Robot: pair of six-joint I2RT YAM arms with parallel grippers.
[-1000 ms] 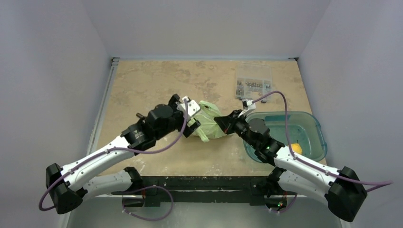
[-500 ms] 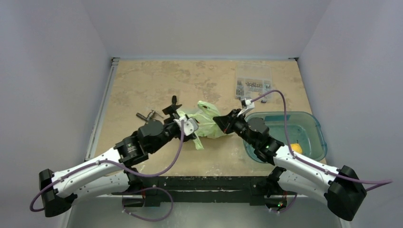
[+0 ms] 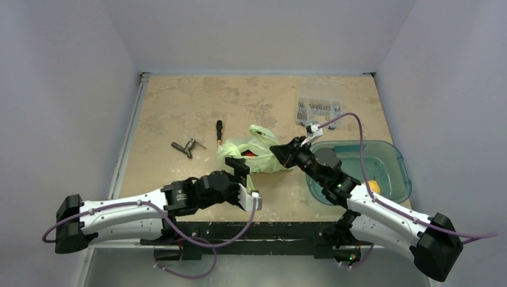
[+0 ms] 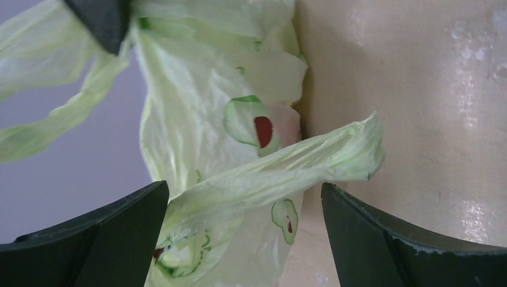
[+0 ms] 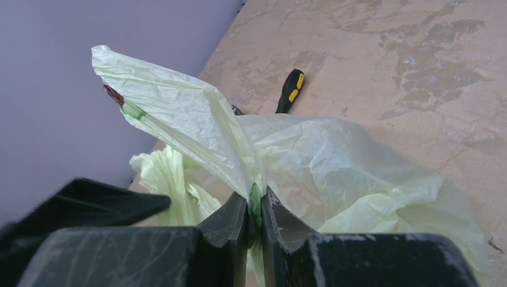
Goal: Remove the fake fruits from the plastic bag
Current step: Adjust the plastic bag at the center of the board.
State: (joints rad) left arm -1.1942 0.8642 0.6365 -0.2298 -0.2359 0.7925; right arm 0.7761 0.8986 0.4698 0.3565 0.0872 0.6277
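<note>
The pale-green plastic bag point(image 3: 258, 150) lies crumpled mid-table, one handle sticking up. My right gripper point(image 3: 278, 153) is shut on a fold at the bag's right side; the right wrist view shows its jaws point(image 5: 255, 206) pinching thin plastic point(image 5: 197, 131). My left gripper point(image 3: 239, 166) is open just in front of the bag's near left side. In the left wrist view point(image 4: 245, 191) a bag handle point(image 4: 281, 173) crosses the gap between the fingers, unpinched. Any fake fruits in the bag are mostly hidden. A small red patch point(image 3: 250, 153) shows on the bag; I cannot tell fruit from print.
A teal see-through tub point(image 3: 394, 162) stands at the right with a round yellow fruit point(image 3: 373, 186) inside. A clear parts box point(image 3: 318, 101) sits at the back right. A black-and-yellow screwdriver point(image 3: 219, 130) and a dark metal tool point(image 3: 186, 146) lie left of the bag.
My left arm has drawn back from the bag towards the near edge and its gripper now stands open. The bag has spread leftwards. The screwdriver and the metal tool have come into view.
</note>
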